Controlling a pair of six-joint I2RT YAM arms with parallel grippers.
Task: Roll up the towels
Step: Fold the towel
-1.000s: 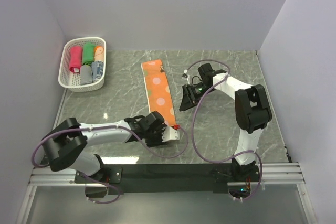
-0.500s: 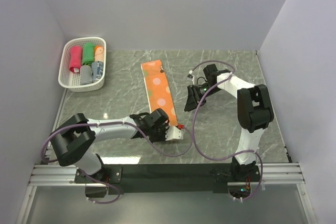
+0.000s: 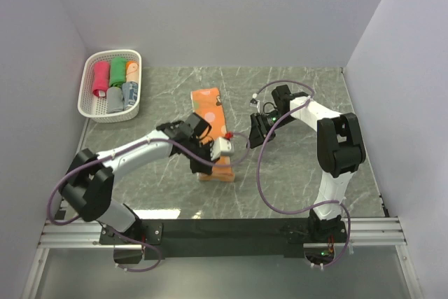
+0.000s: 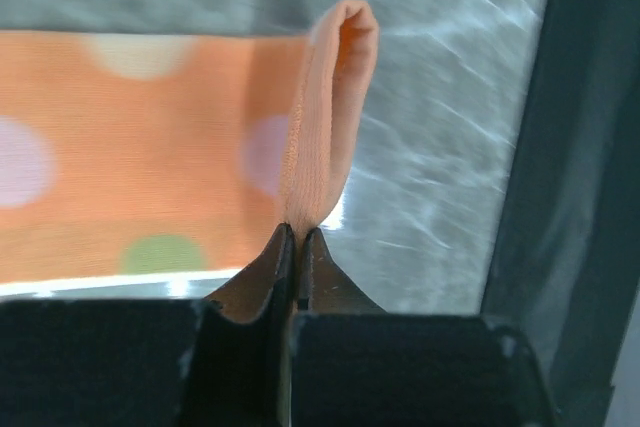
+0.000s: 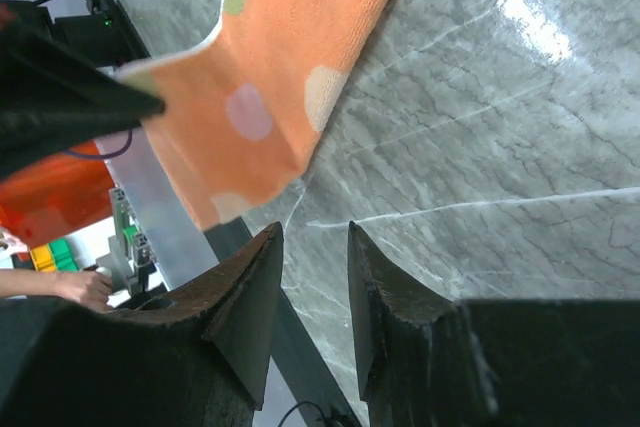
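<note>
While left tool (image 4: 297, 233) pinches folded edge of orange dotted towel (image 4: 150, 147), right tool (image 5: 315, 239) hangs beside it, jaws parted, empty.

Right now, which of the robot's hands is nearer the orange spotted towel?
Left. The left hand is shut on the orange towel's folded-up end; the right hand hangs open off the towel's right side, apart from it.

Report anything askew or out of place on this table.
Nothing is spilled or damaged. Only the orange dotted towel is not flat: the left gripper pinches one end, lifted and doubled back over the rest. Rolled towels sit in the basket.
</note>
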